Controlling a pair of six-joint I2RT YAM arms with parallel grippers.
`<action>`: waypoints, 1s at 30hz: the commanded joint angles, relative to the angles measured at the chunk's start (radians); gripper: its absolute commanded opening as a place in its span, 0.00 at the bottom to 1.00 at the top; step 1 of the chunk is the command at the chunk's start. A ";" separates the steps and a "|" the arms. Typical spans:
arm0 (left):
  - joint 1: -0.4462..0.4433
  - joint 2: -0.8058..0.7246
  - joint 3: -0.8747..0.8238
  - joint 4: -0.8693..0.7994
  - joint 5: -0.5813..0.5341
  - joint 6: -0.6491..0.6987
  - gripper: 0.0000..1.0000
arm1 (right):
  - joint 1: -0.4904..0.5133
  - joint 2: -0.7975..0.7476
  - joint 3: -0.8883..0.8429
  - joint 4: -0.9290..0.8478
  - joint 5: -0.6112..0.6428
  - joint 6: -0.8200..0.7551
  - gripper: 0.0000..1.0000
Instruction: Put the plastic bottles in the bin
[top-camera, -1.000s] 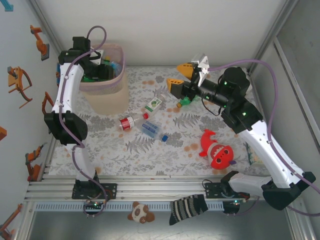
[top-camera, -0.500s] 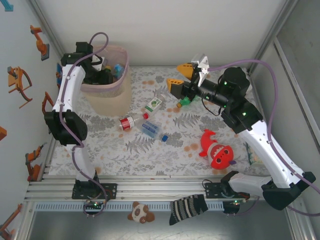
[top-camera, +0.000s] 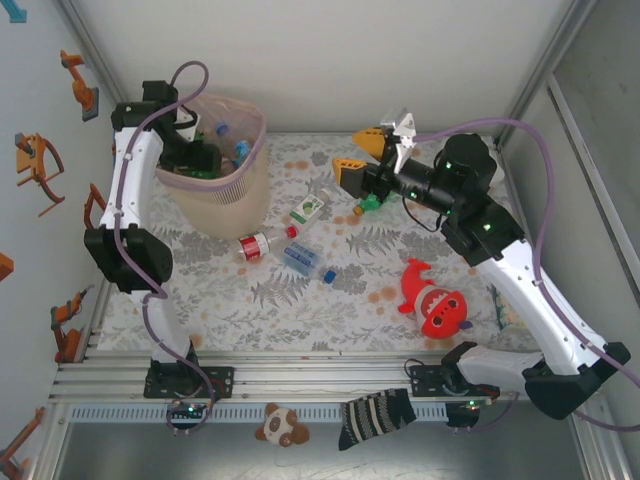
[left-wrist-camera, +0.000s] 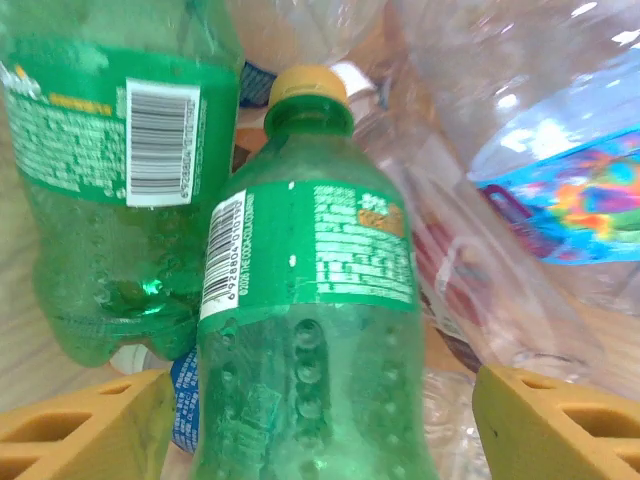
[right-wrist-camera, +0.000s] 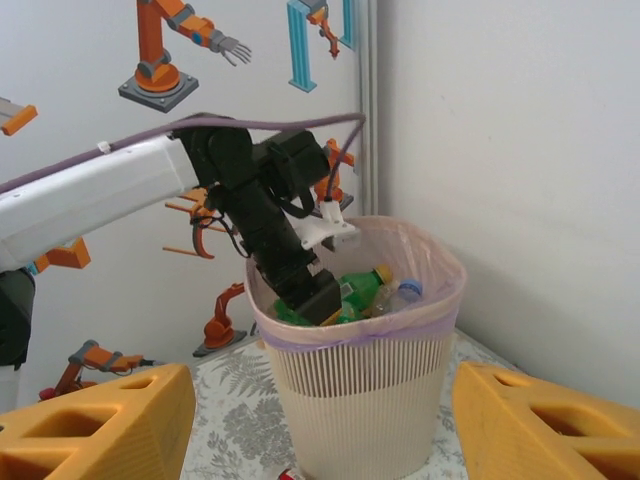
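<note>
The beige bin (top-camera: 238, 205) with a pink liner stands at the far left and holds several plastic bottles. My left gripper (top-camera: 203, 160) reaches down inside it. Its yellow fingers (left-wrist-camera: 85, 430) stand open on either side of a green bottle with a yellow cap (left-wrist-camera: 310, 340), with a gap on each side. A second green bottle (left-wrist-camera: 100, 170) and a clear blue-labelled one (left-wrist-camera: 560, 190) lie around it. Three bottles lie on the table: red-labelled (top-camera: 262, 243), blue-labelled (top-camera: 305, 262), green-and-white (top-camera: 312, 207). My right gripper (top-camera: 352, 150) hangs open and empty above the table's back, facing the bin (right-wrist-camera: 360, 380).
A red shark plush (top-camera: 438, 305) lies on the right of the fern-patterned table. A small green thing (top-camera: 368, 207) sits below the right gripper. A striped sock (top-camera: 375, 418) and a small plush (top-camera: 282, 428) rest on the front rail. Walls close in left, back and right.
The left arm has shifted inside the bin and its fingers have spread. The bin's rim has leaned and slid towards the right. The right arm has stayed still.
</note>
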 joint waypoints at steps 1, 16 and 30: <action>0.001 -0.060 0.042 -0.038 0.036 0.014 0.79 | 0.005 0.008 0.014 -0.013 0.043 -0.013 0.68; -0.001 -0.206 -0.012 0.031 0.107 0.015 0.78 | -0.008 0.130 0.080 -0.215 0.306 0.036 0.67; -0.001 -0.475 -0.333 0.285 0.177 -0.027 0.79 | 0.013 0.215 -0.030 -0.344 0.141 -0.139 0.58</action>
